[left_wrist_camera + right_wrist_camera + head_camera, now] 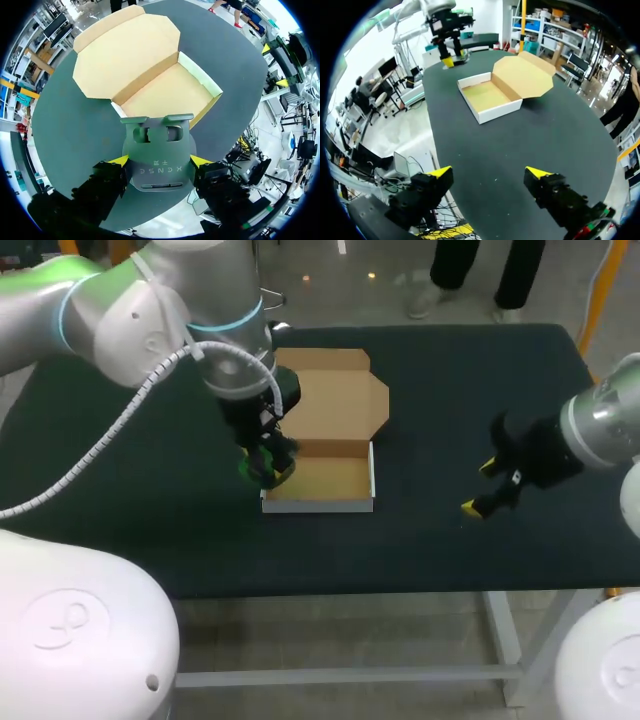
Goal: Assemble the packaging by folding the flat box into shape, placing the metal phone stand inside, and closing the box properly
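Observation:
A folded cardboard box (322,483) sits on the table with its tray open and its lid (335,400) lying flat behind it; it also shows as the box (165,97) and the box (490,97) in the wrist views. My left gripper (266,468) hangs at the tray's left end, shut on the dark green metal phone stand (159,160), whose sides touch both yellow fingertips (118,160). The stand (457,59) shows small at the box's far end. My right gripper (482,487) stands open to the right of the box with nothing between its fingers (440,173).
The dark table (450,540) stretches bare around the box, with wide room between the box and my right gripper. The table's front edge (400,590) runs some way in front of both grippers.

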